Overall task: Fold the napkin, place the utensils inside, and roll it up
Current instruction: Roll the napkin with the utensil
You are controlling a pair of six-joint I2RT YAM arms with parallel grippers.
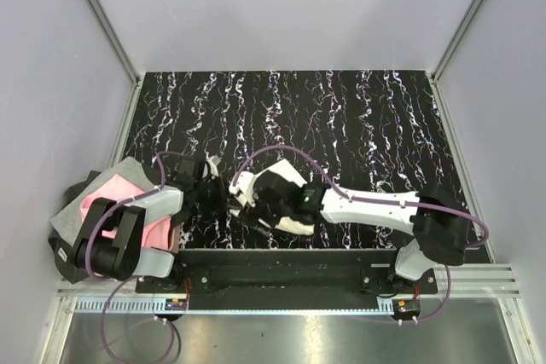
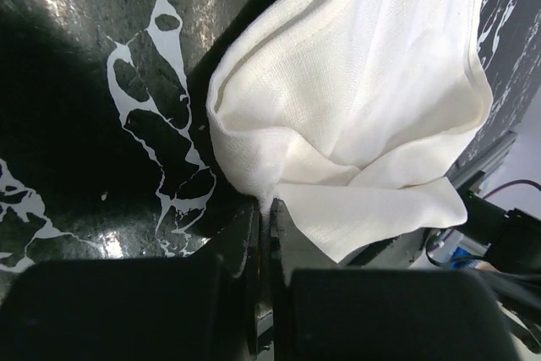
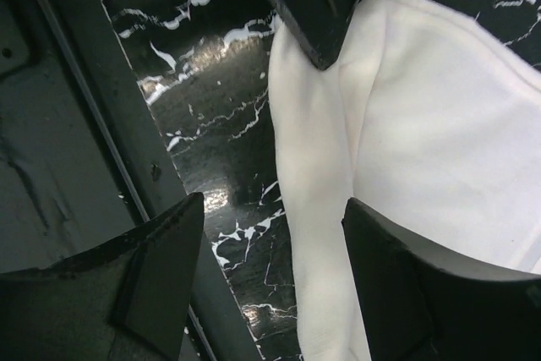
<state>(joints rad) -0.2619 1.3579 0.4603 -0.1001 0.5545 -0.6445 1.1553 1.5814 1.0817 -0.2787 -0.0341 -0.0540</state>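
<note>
Cream fabric, the napkin (image 1: 294, 226), lies bunched on the black marbled table (image 1: 358, 117), just beyond the black bar (image 1: 273, 266) that carries both arms, roughly opposite the bar's middle. It is not flat: the left wrist view shows it gathered in soft folds, with several layers stacked along one side and a loose flap hanging toward the bar.

The left pincer (image 2: 265, 207) is clamped on a pinched corner of the napkin. Its two fingers (image 2: 228, 302) are pressed together with only a sliver of cloth between them. From above, this pincer sits at the end of the napkin nearer the bar's left end.

The right pincer (image 3: 275, 209) stands wide apart and holds nothing. A folded edge of the napkin runs between its fingers, closer to the one on the right of that view; whether that finger touches the cloth is hard to tell. The left pincer's dark tip shows at the top of the same view, on the napkin.

A pink and grey cloth (image 1: 115, 187) lies beyond the bar's left end, partly under the left arm, well apart from the napkin.
</note>
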